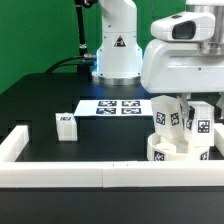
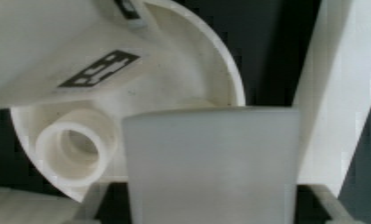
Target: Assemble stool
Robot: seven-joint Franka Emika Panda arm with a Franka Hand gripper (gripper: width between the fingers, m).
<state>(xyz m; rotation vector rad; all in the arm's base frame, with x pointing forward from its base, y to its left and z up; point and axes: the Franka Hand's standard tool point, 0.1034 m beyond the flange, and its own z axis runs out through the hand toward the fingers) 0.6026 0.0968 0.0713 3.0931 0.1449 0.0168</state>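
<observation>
- The marker board (image 1: 116,106) lies flat mid-table, between the arm's base (image 1: 116,50) and the front rail (image 1: 90,178).
- A second rail (image 1: 17,144) closes the exterior view's left. With another at the right edge, that makes three rails in sight.
- Three legs counted. One loose leg (image 1: 66,124) stands well apart, near the marker board. Two tagged legs (image 1: 165,116) (image 1: 200,124) stand upright at the seat (image 1: 163,151).
- One seat, at the exterior view's right by the front rail. The wrist view shows its round socket (image 2: 75,148).
- The gripper (image 1: 186,100) hangs among the upright legs, its fingers on both sides of the right-hand one. It is clamped on that leg.

We face the arm's base (image 1: 117,55) across the tabletop (image 1: 30,105), slightly from above. Our wrist view crowds the seat (image 2: 182,70), seen in both.
</observation>
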